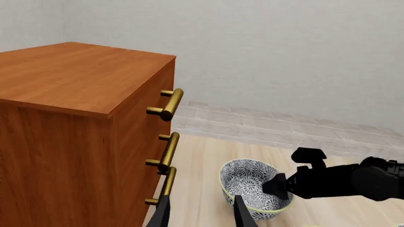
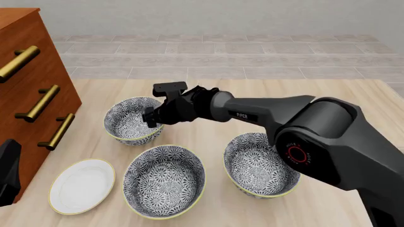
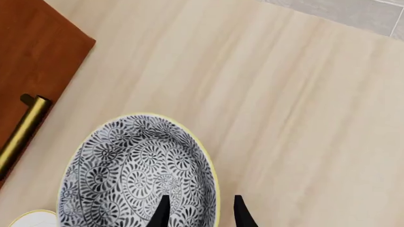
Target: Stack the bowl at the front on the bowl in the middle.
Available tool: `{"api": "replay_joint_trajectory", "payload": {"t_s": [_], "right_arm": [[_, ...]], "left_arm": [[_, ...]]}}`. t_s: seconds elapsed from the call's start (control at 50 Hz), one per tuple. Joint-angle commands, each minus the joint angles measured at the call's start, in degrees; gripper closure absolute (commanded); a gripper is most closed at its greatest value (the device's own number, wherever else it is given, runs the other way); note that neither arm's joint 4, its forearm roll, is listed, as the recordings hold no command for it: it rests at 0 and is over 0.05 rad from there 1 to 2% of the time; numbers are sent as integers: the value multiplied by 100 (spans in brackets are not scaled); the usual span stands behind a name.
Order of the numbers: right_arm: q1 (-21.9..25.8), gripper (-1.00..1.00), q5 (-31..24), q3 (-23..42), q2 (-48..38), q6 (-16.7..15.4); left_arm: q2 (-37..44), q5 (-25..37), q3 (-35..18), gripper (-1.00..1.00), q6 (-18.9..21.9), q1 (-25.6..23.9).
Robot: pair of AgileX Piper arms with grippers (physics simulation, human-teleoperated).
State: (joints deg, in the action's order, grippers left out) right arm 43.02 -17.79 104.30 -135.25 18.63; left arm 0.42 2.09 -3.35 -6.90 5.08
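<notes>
The bowl at the front (image 2: 128, 121) stands upright on the table (image 2: 208, 138), just beside the cabinet's (image 2: 58, 90) drawer fronts; the right gripper (image 2: 150, 118) is at its rim on the side away from the cabinet, fingers spread, one fingertip (image 3: 162, 211) over the patterned inside and the other over the bare table outside, the yellowish rim between them; whether either touches the rim cannot be told. A third bowl sits well away from the cabinet, under the right arm; the bowl (image 2: 164, 180) in the middle stands close beside it, with a white plate (image 2: 82, 185) next to that, near the cabinet's lower corner. The left gripper (image 1: 200, 215) hangs beside the cabinet's brass handles (image 1: 165, 152), fingers apart, holding nothing.
</notes>
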Motion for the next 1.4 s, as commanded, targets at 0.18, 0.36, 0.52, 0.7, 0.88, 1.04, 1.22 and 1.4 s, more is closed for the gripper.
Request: {"api": "replay_joint_trajectory", "payload": {"t_s": [0.18, 0.36, 0.52, 0.7, 0.88, 1.04, 1.22, 1.4], "right_arm": [[64, -100, 163, -126, -157, 58], [87, -100, 166, -101, -203, 90], [30, -100, 146, -34, -307, 63], [50, 100, 157, -42, -275, 68], [30, 100, 188, -100, -172, 106], [-28, 100, 219, -117, -132, 135], [-107, 100, 288, -162, 19, 206], [-113, 100, 250, -164, 330, 206]], "left_arm": [[0, 1, -21, -100, -15, 15], [-5, 4, -24, -100, -22, 17], [-14, 16, -32, -100, -30, -7], [-21, 24, -47, -100, -32, 10], [-29, 33, -71, -100, -26, 32], [-30, 24, -59, -100, -22, 28], [-33, 28, -56, -100, -10, 6], [-32, 27, -62, -100, -9, -26]]}}
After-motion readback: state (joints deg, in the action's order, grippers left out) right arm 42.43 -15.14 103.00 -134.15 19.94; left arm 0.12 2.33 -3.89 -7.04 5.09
